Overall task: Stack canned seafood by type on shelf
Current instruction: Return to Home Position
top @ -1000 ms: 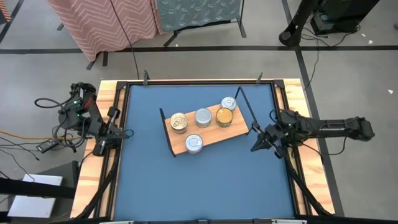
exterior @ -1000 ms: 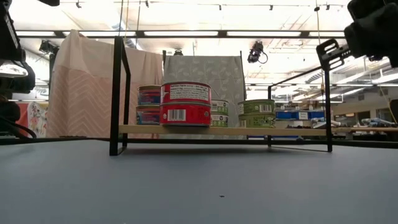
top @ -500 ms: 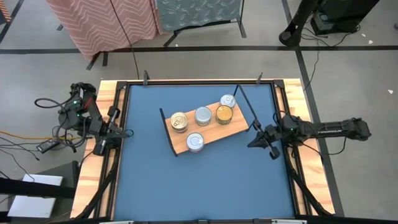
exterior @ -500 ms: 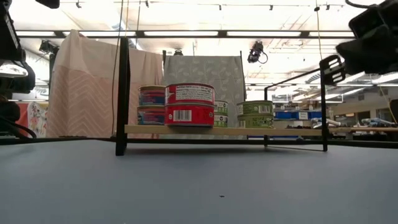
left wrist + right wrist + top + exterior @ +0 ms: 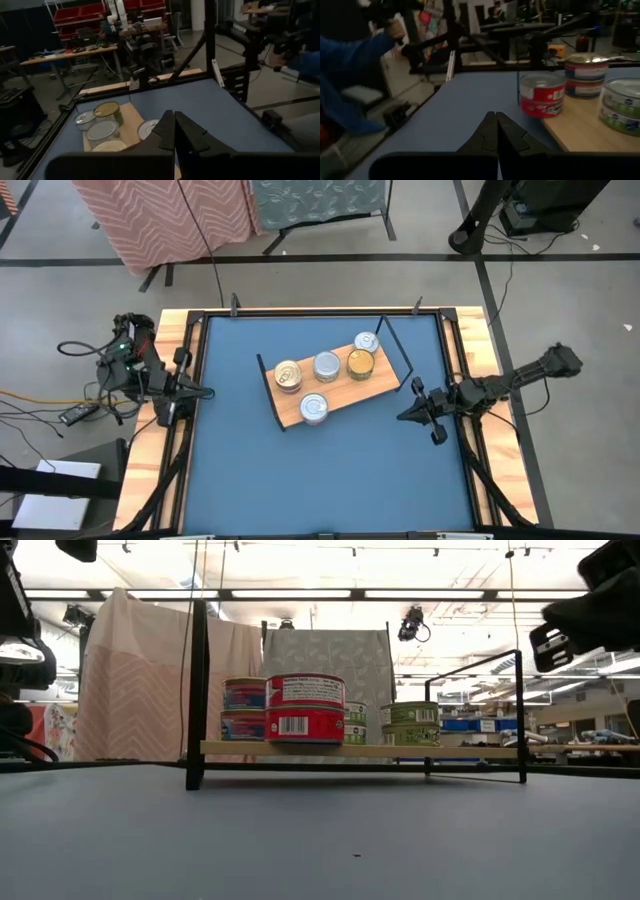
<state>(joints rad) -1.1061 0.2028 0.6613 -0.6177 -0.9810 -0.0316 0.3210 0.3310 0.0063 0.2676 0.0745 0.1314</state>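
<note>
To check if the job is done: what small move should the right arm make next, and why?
Probably draw the right gripper back toward the right rim of the table. It is shut on nothing and hangs near one end of the shelf. The cans all stand stacked on the shelf, and the left gripper sits shut at the left rim.
</note>
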